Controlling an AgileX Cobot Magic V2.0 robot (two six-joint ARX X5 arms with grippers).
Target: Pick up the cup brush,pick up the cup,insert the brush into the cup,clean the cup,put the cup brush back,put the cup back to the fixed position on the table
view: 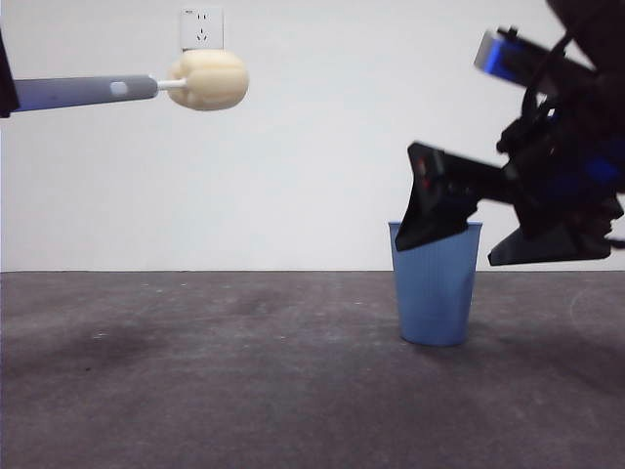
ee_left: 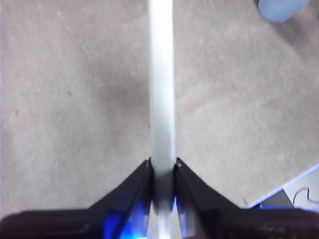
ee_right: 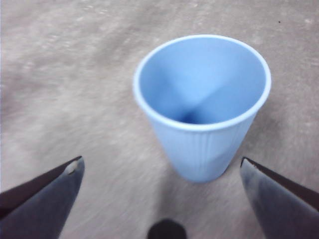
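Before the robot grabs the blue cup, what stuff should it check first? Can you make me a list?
1. Brush held tight: ok. The left gripper has its jaws shut on the cup brush, high above the table.
2. Cup standing up: ok. The cup is upright on the table, mouth open.
3. Cup empty inside: ok, nothing shows in it in the right wrist view.
4. Jaws wide enough: ok. The right gripper has its jaws open wider than the cup.
5. Cup between the jaws: not ok yet. It sits ahead of them, untouched.
6. Brush out of the way: ok, its sponge head is far to the side of the cup.
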